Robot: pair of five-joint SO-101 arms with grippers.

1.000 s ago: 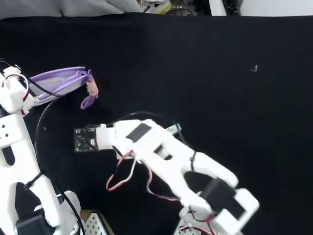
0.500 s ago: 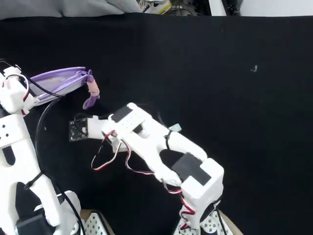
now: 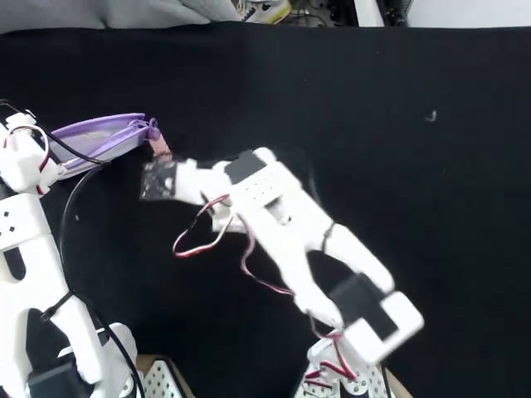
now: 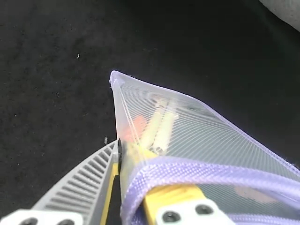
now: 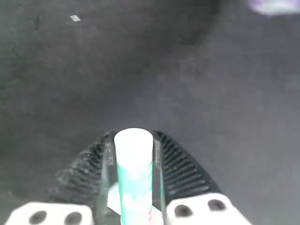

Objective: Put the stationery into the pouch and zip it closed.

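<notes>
Left fingers sit hidden in the high view under the white wrist of the left arm [image 3: 25,207], at the left edge of the black bench [image 3: 398,166]. That wrist meets the near end of the purple pouch [image 3: 99,135], which slants away from it with its mouth upward. A pink and purple pull tag [image 3: 155,147] hangs at the pouch's far end. The right arm [image 3: 282,224] stretches from the near edge across the bench. Its wrist end is just beside that tagged end of the pouch, and red and white cables [image 3: 207,240] loop below it.

From the left wrist view, the left fingers [image 4: 110,152] are clenched on the purple-trimmed rim of the pouch [image 4: 197,140], one ribbed grey finger outside and a yellow one against the trim. Through the mesh wall show two pale yellow pens [image 4: 159,124] lying side by side, with an orange piece [image 4: 137,125] touching them, all inside the pouch.

From the right wrist view, the right fingers [image 5: 164,147] are closed tight on a stick [image 5: 133,164] with a white tip and a teal-printed body, which stands out past the fingertips above the dark bench [image 5: 211,70]. A purple blur [image 5: 274,5] sits at the frame's edge; whether it is the pouch I cannot tell.
</notes>
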